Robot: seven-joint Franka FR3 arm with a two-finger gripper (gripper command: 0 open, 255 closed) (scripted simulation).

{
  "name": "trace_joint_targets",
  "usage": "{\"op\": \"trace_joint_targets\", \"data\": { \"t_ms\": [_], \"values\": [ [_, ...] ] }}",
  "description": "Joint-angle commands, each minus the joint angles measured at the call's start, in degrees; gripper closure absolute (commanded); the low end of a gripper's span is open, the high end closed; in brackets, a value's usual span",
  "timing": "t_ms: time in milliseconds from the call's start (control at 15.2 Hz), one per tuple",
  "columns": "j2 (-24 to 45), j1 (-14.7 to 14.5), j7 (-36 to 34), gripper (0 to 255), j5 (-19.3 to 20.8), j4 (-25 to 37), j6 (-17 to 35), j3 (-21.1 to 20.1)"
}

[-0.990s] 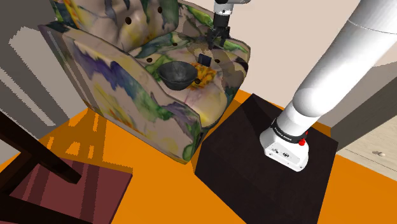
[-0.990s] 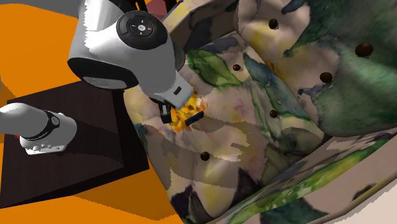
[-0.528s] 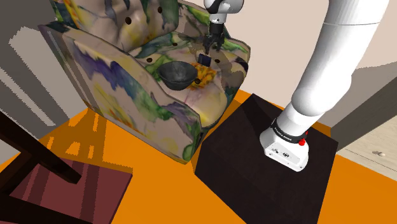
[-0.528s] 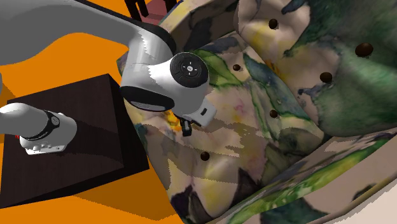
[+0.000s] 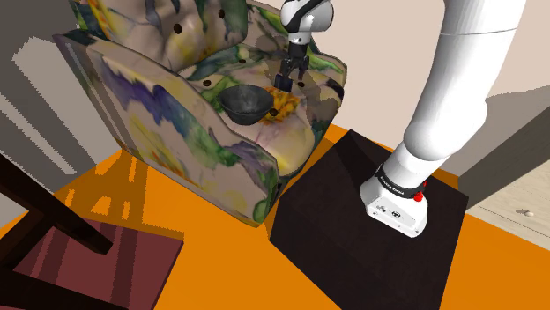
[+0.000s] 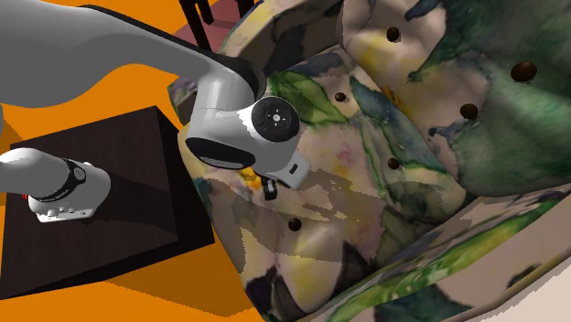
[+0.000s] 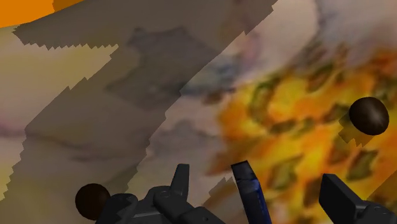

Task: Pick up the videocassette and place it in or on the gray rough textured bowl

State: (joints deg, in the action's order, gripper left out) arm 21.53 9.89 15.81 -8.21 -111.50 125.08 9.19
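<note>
**Entry: grasp of the videocassette on a floral armchair seat**

*Step in hand (my reading): closing on the cassette, before any lift.*
- Armchair: patterned, cushioned and uneven. It carries the bowl and the cassette. A soft seat may let the cassette tip under a sideways push.
- Arm: white, reaching over the seat from above.
- Tool: its fingers are spread wide and hold nothing. They straddle the videocassette.
- Videocassette: dark and thin, standing on edge just beside the bowl, on the shoulder view's right. It sits nearer one finger and neither seems to touch it.
- To do well: centre the tool so both fingers meet the flat faces together. Settle low, squeeze, then lift straight up before crossing to the bowl.

*Surroundings*
- Orange floor: below the bowl, around the chair.
- Black stand: well apart from the bowl, toward the shoulder view's lower right.
- Dark red furniture: far from the bowl, at the lower left.
- Upholstery button: near the cassette and harmless.
- In the way: only the bowl's near rim, which the cassette must clear.
</note>
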Motion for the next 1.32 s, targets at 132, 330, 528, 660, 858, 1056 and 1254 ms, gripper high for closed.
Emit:
{"op": "trace_joint_targets", "data": {
  "t_ms": [132, 330, 528, 660, 858, 1056, 1254],
  "values": [
    [0.27, 0.01, 0.07, 0, -0.09, -0.25, 0.55, -0.05],
    [0.27, 0.01, 0.07, 0, -0.1, -0.25, 0.55, -0.05],
    [0.28, 0.01, 0.07, 255, -0.1, -0.24, 0.55, -0.05],
    [0.27, 0.01, 0.07, 255, -0.1, -0.24, 0.55, -0.05],
    [0.27, 0.0, 0.07, 255, -0.09, -0.25, 0.54, -0.05],
    [0.27, 0.01, 0.07, 255, -0.1, -0.25, 0.55, -0.05],
    [-1.16, -0.1, -0.26, 255, 0.3, 0.21, -1.31, 0.12]
  ]
}}
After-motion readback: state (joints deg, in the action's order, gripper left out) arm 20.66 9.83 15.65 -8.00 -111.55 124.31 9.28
